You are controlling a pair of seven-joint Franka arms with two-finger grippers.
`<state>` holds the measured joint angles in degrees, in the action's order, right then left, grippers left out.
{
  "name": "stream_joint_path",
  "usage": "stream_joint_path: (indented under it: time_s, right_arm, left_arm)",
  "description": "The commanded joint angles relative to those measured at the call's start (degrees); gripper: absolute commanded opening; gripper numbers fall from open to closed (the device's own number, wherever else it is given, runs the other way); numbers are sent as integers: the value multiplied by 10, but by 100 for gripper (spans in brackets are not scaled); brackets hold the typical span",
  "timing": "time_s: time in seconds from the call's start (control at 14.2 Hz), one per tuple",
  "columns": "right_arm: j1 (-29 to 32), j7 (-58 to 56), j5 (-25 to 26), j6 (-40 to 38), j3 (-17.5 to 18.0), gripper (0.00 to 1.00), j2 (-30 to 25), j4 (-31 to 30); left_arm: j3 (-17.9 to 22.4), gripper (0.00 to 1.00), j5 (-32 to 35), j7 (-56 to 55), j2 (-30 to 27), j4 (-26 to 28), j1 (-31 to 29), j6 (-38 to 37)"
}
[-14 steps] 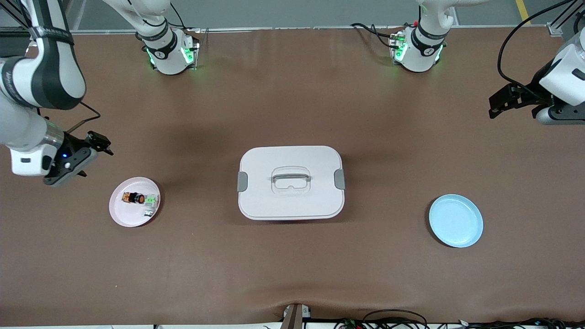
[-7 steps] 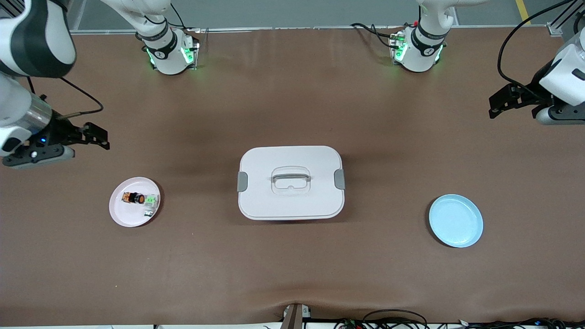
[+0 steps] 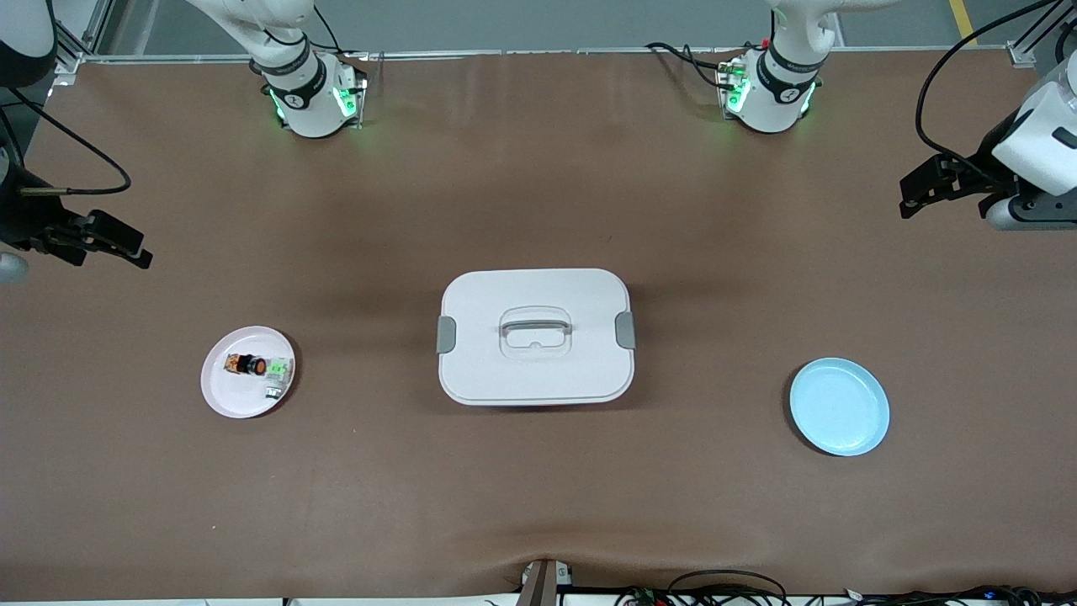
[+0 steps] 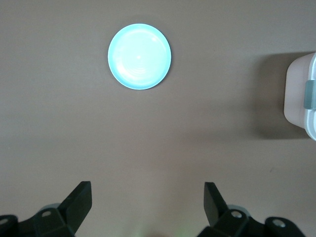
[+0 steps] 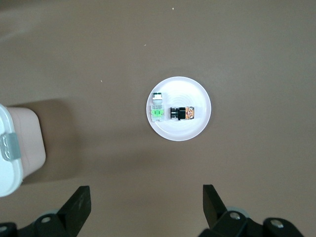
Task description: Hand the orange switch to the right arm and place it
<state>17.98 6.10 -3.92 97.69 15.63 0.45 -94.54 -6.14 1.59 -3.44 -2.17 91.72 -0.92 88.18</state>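
Desk (image 3: 538,505): brown, wide, carrying everything listed here.
Box (image 3: 535,336): white lidded box with grey side clips and a handle in the lid, at the middle of the desk; one end of it shows in both wrist views.
My right arm (image 3: 25,50): it reaches out over the edge at its own end of the desk, up in the air.
My left arm (image 3: 1039,139): it waits over the desk edge at its own end.
Blue plate (image 3: 839,406): toward my left arm's end, nearer to the front camera than the box; nothing lies in it.
Pink plate (image 3: 220,389): toward my right arm's end, well apart from the box.
My right claw (image 5: 146,207): fingers spread wide, gripping nothing, high over bare desk near the pink plate.
My left claw (image 4: 147,203): fingers spread wide, gripping nothing, over bare desk near the blue plate.
Orange switch (image 3: 246,364): lying on its side in the pink plate, not held.
Green-and-silver switch (image 3: 277,376): in the same plate, just beside the orange switch.
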Motion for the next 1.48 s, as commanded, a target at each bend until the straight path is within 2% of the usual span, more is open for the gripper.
stream_joint_path:
  time_s: [0.0,0.28,0.56,0.78,1.2,1.27,1.34,1.41]
  right_arm:
    - [-4,42,-36,-35,5,100,15,29]
    - [-4,-2,-34,-56,1,100,13,75]
    - [22,-162,5,-93,-2,100,12,110]
    - [24,-168,12,-135,-2,100,10,125]
    - [13,-166,12,-136,-4,100,10,125]
    - [5,-166,12,-137,-16,100,10,124]
    - [-22,-166,12,-138,-44,100,10,123]
    - [-69,-166,11,-150,-95,100,10,123]
  left_arm:
    - [-1,100,-7,1,-8,7,-3,1]
    - [-1,100,-8,1,-8,8,-3,1]
    - [-1,100,-7,1,-10,7,-3,-6]
    - [-1,100,-8,1,-9,7,-3,-6]
    - [0,100,-8,4,-10,7,-4,-8]
    - [0,100,-8,3,-10,7,-4,-8]
    - [0,100,-8,3,-9,6,-4,-7]
    - [0,100,-7,3,-9,6,-4,-7]
